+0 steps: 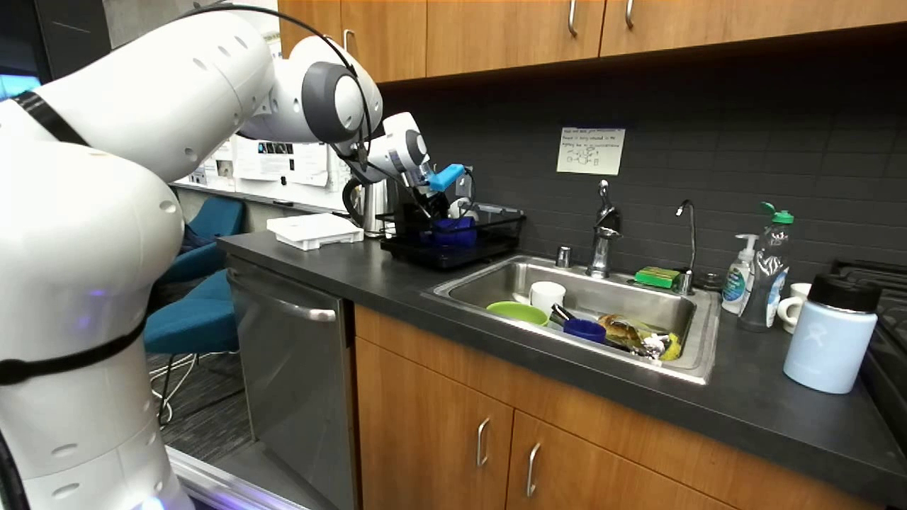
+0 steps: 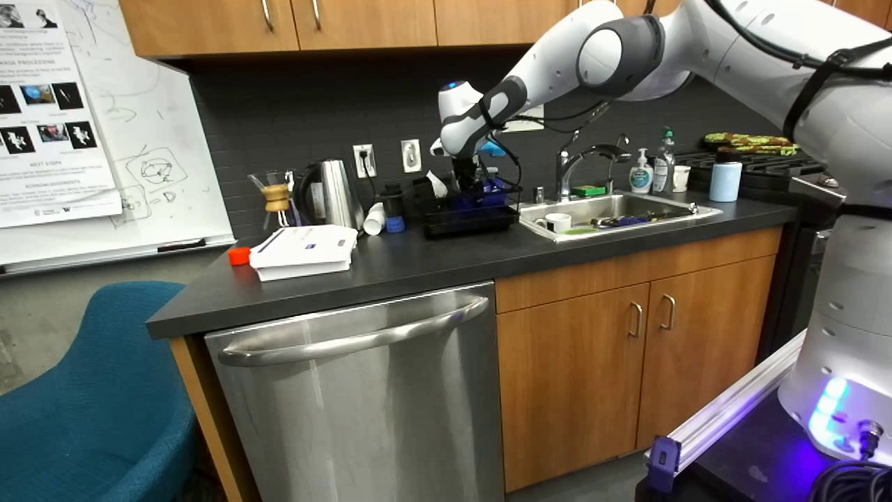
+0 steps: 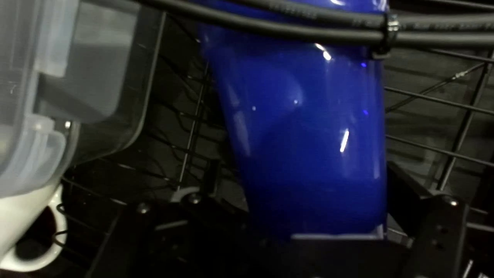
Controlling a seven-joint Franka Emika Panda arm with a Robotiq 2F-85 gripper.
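- Where the robot's white jointed arm (image 2: 548,64) reaches down behind the dark countertop's (image 2: 446,259) front edge, its black two-fingered gripper (image 3: 305,181) is at the black wire dish rack (image 2: 470,222).
- Its fingers (image 3: 405,191) stand apart, one to each side of a glossy dark-blue tapered cup (image 3: 308,135).
- A gap shows between the cup and the finger at the left of the wrist view; whether the finger opposite touches it, I cannot tell.
- The cup is in the rack, with the rack's grid visible on both sides of it.
- Near the cup but apart from it is a translucent grey plastic container (image 3: 104,77); below that, in the wrist view, shows a white mug with a handle (image 3: 15,218).
- Thick black cables (image 3: 270,27) cross in front of the cup.
- Beside the rack, the stainless-steel sink (image 1: 701,341) contains a white cylindrical mug (image 1: 547,295), a lime-green bowl (image 1: 517,312) and a small blue cup (image 1: 584,329).
- Near the rack's opposite side stands a silver kettle with a black handle (image 2: 339,195).
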